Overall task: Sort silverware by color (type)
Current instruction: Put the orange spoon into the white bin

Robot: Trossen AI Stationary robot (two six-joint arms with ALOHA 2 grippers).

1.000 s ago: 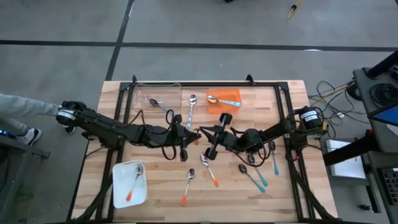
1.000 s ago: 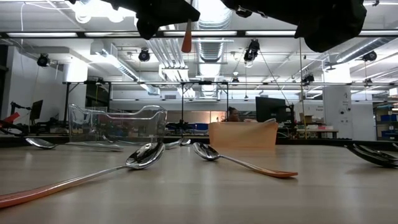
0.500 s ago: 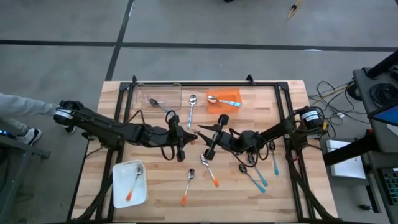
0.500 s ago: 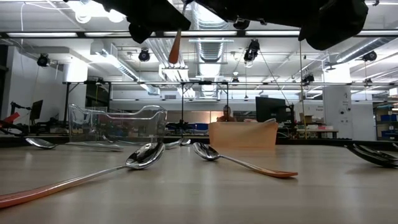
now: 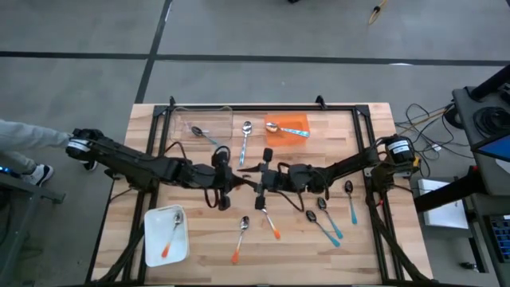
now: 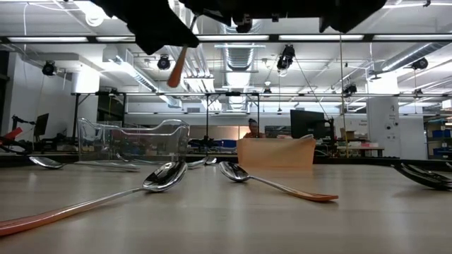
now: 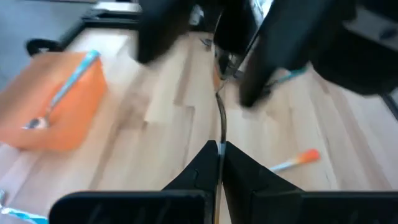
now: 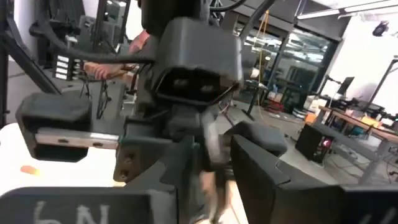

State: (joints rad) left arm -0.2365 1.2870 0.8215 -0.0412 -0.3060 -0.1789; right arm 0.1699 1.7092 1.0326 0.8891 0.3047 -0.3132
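Above the table's middle my two grippers stand nose to nose. My left gripper (image 5: 229, 174) (image 7: 219, 148) is shut on a spoon with an orange handle (image 6: 176, 67). My right gripper (image 5: 256, 177) (image 8: 214, 177) is open, its fingers (image 7: 258, 68) standing on either side of the spoon's far end, apart from it. More silverware lies on the table: orange-handled spoons (image 5: 268, 223) (image 5: 240, 241) near the front, and teal-handled ones (image 5: 323, 225) (image 5: 351, 201) at the right. My left gripper pinches the spoon's thin metal shaft (image 7: 219, 127) between its two fingers, which lie along it. The fingers come level from the table's left, tipped slightly down. The spoon is lifted clear, and its orange handle end (image 6: 175, 74) slants down below the gripper.
A white tray (image 5: 153, 243) at the front left holds an orange-handled spoon. At the back stand a clear container (image 5: 185, 119) with a spoon and an orange bin (image 5: 296, 121) with a blue-handled spoon. Another blue-handled spoon (image 5: 244, 142) lies between them.
Both grippers have gone toward the table's left edge, staying close together. My right gripper has tipped up toward level. The held spoon's orange handle has moved left with my left gripper and tipped from hanging upright to slanting.
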